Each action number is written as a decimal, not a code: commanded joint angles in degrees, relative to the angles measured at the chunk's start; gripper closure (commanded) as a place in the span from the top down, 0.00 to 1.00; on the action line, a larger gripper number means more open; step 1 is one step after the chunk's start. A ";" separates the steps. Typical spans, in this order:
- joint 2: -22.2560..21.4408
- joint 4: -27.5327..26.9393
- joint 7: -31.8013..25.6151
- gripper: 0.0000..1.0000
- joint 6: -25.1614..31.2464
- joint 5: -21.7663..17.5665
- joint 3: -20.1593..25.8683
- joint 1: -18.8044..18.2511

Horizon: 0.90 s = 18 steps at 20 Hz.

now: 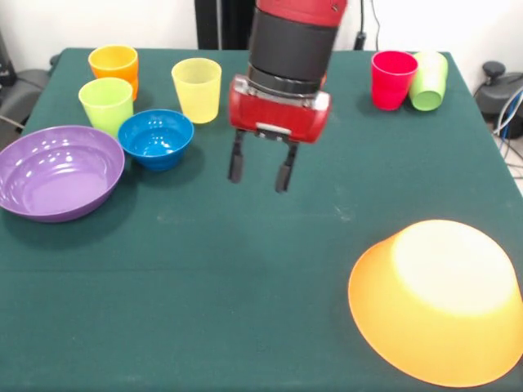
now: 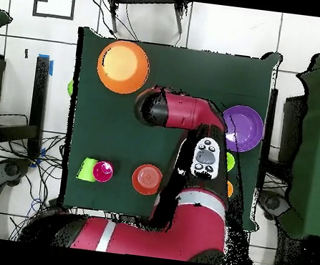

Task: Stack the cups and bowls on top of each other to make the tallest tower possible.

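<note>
My gripper (image 1: 261, 170) hangs open and empty over the middle of the table, touching nothing. To its left in the front view stand the orange cup (image 1: 114, 64), the lime green cup (image 1: 106, 103), the yellow cup (image 1: 196, 88), the small blue bowl (image 1: 155, 139) and the purple bowl (image 1: 59, 170). The red cup (image 1: 392, 78) stands at the far right with the green cup (image 1: 430, 78) leaning against it. The large orange-yellow bowl (image 1: 437, 302) lies upside down at the near right. The red-orange bowl (image 2: 147, 179) shows in the overhead view. The large green bowl is out of view. No tower stands.
The green table (image 1: 245, 286) carries everything. In the overhead view the arm (image 2: 193, 117) covers the cups beside the purple bowl (image 2: 244, 127). The red cup (image 2: 102, 171) and green cup (image 2: 86, 169) sit near the robot's side, and the orange-yellow bowl (image 2: 122, 66) sits at the far side.
</note>
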 commanded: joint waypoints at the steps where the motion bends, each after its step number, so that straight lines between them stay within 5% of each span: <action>1: -0.56 1.95 -4.47 1.00 2.13 -4.27 5.22 -5.04; 18: 4.90 -1.67 -13.60 1.00 4.55 -11.57 16.26 -19.25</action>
